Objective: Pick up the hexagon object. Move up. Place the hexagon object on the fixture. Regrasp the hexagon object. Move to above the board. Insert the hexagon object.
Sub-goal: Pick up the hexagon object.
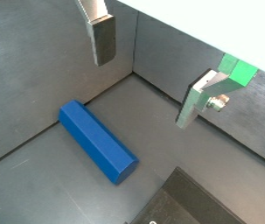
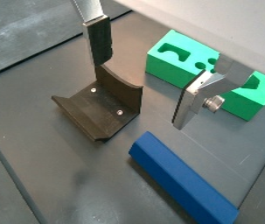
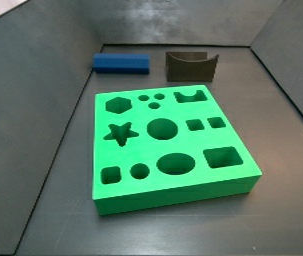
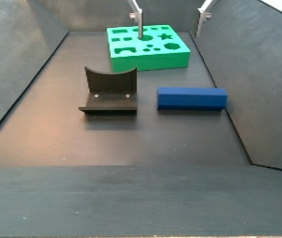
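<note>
Gripper [image 2: 141,77] hangs up high, fingers [image 2: 98,39] spread wide with nothing between them. Below it the hexagon object [image 2: 181,183] lies flat on the floor, just beside the fixture [image 2: 101,107], with the board [image 2: 205,72] beyond.

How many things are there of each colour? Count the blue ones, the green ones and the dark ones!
Blue: 1, the hexagon object, lying on the floor.
Green: 1, the board with its shaped holes.
Dark: 1, the fixture, beside the blue bar.
Silver: 1, the gripper, open and empty above them.
Total: 4
</note>
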{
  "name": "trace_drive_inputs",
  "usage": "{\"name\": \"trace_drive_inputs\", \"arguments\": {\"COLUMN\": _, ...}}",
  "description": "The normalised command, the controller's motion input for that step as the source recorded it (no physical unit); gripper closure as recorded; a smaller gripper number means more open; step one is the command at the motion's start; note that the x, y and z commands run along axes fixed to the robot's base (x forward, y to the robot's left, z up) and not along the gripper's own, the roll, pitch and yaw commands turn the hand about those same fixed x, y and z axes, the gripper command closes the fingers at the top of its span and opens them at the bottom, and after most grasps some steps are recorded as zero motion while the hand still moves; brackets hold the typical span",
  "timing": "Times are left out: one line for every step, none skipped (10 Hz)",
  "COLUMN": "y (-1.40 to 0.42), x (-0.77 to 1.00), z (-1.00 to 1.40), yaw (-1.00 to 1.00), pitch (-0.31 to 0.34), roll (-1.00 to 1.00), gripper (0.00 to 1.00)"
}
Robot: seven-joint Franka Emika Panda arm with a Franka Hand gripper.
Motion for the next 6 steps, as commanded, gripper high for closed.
{"name": "trace_drive_inputs", "arguments": {"y": 0.00, "x": -0.11, "z": 0.00, "yaw": -0.36, "pitch": 0.000, "roll": 0.00, "gripper": 0.00}}
{"name": "trace_drive_inputs", "arguments": {"y": 0.00, "x": -0.10, "z": -0.09, "yaw": -0.83, "pitch": 0.036, "roll": 0.00, "gripper": 0.00}}
{"name": "trace_drive_inputs", "arguments": {"y": 0.00, "x": 0.00, "z": -0.17, "yaw": -1.00, "pitch": 0.014, "roll": 0.00, "gripper": 0.00}}
{"name": "trace_drive_inputs", "arguments": {"y": 0.00, "x": 0.00, "z": -0.19, "yaw": -1.00, "pitch": 0.011, "roll": 0.00, "gripper": 0.00}}
{"name": "trace_drive_inputs", "arguments": {"y": 0.00, "x": 0.00, "z": -0.19, "yaw": -1.00, "pitch": 0.004, "roll": 0.00, "gripper": 0.00}}
{"name": "trace_drive_inputs", "arguments": {"y": 0.00, "x": 0.00, "z": -0.20, "yaw": -1.00, "pitch": 0.000, "roll": 0.00, "gripper": 0.00}}
